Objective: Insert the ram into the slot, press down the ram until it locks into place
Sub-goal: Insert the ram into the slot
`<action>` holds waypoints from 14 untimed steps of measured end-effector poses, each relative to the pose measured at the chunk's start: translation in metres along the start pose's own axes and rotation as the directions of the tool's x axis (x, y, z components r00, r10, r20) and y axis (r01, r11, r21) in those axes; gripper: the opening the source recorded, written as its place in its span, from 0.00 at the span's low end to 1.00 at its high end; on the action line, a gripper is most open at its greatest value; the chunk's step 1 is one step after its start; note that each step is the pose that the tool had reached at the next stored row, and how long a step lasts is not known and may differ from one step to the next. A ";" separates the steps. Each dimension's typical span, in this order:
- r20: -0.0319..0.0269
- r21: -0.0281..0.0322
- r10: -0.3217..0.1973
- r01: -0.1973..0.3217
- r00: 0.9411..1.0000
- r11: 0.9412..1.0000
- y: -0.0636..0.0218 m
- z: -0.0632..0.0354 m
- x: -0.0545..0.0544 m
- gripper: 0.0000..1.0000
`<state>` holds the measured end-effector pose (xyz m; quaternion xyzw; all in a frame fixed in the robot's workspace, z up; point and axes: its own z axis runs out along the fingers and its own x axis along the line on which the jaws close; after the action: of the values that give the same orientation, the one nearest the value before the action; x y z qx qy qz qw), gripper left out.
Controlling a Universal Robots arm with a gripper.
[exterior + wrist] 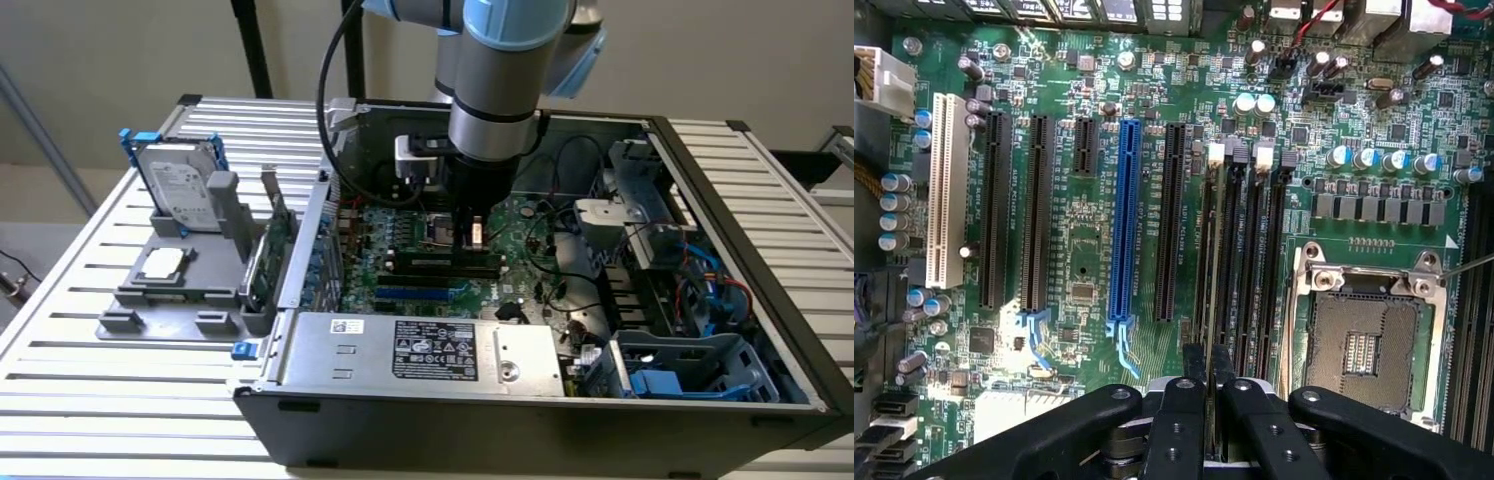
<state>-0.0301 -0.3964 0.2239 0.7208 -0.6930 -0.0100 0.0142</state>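
My gripper reaches down into the open computer case over the green motherboard. Its two black fingers stand close together, shut on the ram. The ram shows edge-on as a thin line running away from the fingers. It stands along the first of several black memory slots, the one with a white end latch, next to the square silver processor socket. In the exterior view the gripper hangs straight above the row of memory slots. How deep the ram sits in the slot is hidden.
A blue socket and black expansion sockets lie beside the memory slots. The power supply fills the case's front. Outside, at the exterior view's left, a grey fixture holds a hard drive and a green expansion card.
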 end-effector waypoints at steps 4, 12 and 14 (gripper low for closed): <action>0.000 0.000 0.013 -0.013 1.000 1.000 0.0004 0.0000 0.000 0.13; 0.000 0.000 0.016 -0.016 1.000 1.000 0.0006 0.0011 0.000 0.13; 0.000 0.000 0.016 -0.016 1.000 1.000 0.0006 0.0015 0.000 0.13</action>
<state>-0.0307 -0.3965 0.2224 0.7151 -0.6988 -0.0101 0.0142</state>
